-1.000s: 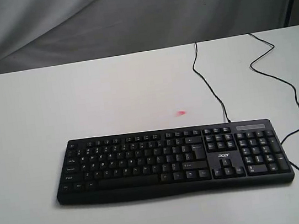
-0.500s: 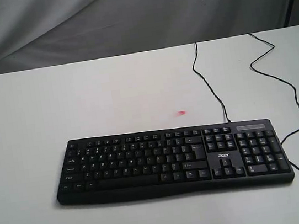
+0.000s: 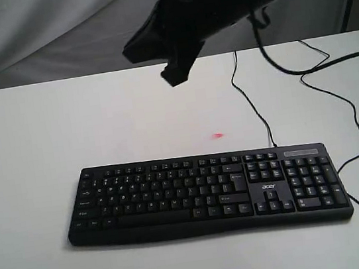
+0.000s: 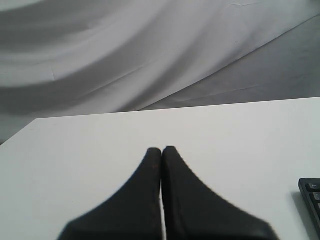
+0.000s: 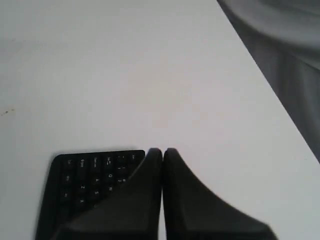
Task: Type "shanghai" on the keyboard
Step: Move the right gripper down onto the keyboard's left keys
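Exterior view, against half a second back: then only a small dark corner of the right arm showed at the top right, now the arm (image 3: 227, 0) fills the top middle, reaching in from the upper right, with the right pincer (image 3: 175, 76) hanging in the air over the far part of the bench (image 3: 64, 124). A second back no arm was in sight. The keyboard (image 3: 205, 194) has not shifted: it lies flat near the front of the bench, slightly right of middle, long side along the front edge, number pad at the right end. Its thin black cable (image 3: 250, 101) leaves the back edge and runs over the far edge of the bench. A second thin cable (image 3: 358, 124) loops down the right side and passes the keyboard's right end. A small red spot (image 3: 217, 136) sits on the bench just behind the keyboard. Right wrist view: pincer fingers (image 5: 150, 180) pressed together, gripping nothing, one end of the keyboard below them. Left wrist view: left pincer (image 4: 161, 148) likewise closed tight and empty, over bare bench, a keyboard corner just in view. Open bench lies left of the keyboard and behind it up to the far edge, where grey cloth (image 3: 52, 38) hangs.
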You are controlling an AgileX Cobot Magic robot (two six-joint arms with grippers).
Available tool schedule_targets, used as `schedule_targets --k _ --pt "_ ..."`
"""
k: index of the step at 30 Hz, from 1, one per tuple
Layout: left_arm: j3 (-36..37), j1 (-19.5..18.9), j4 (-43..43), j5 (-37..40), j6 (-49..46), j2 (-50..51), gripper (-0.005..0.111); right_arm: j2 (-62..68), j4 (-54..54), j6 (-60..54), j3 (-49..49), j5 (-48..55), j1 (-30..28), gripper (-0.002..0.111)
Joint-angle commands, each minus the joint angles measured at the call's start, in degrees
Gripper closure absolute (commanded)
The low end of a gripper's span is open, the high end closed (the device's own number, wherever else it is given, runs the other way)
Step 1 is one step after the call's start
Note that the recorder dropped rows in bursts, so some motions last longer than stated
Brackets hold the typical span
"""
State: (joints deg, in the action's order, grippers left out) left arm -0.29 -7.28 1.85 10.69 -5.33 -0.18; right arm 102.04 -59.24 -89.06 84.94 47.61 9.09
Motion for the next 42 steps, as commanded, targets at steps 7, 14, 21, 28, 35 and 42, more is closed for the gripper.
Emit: schedule_targets --k 7,14,21,28,35,42 --pt "0.3 0.2 0.0 -0.4 0.2 0.2 0.106 6.5 -1.5 -0.9 0.2 -4.4 7.3 0.108" --pt "0.3 0.2 0.0 -0.4 0.2 0.2 0.106 13.2 -2.5 -0.9 0.2 -5.0 10.3 0.108" --pt "0.3 0.2 0.0 -0.4 0.2 0.2 0.106 17.2 -4.2 -3.9 0.2 -5.1 13.6 0.108" --pt "0.3 0.2 0.0 -0.4 0.2 0.2 0.106 18.4 -4.1 -3.9 0.2 -7.4 14.3 0.108" --pt "0.3 0.2 0.0 -0.4 0.2 0.2 0.106 19.1 -3.1 -4.7 0.2 -9.5 15.8 0.108" --pt "0.3 0.2 0.0 -0.4 0.2 0.2 0.106 21.5 -1.1 -4.7 0.2 -15.1 17.8 0.108"
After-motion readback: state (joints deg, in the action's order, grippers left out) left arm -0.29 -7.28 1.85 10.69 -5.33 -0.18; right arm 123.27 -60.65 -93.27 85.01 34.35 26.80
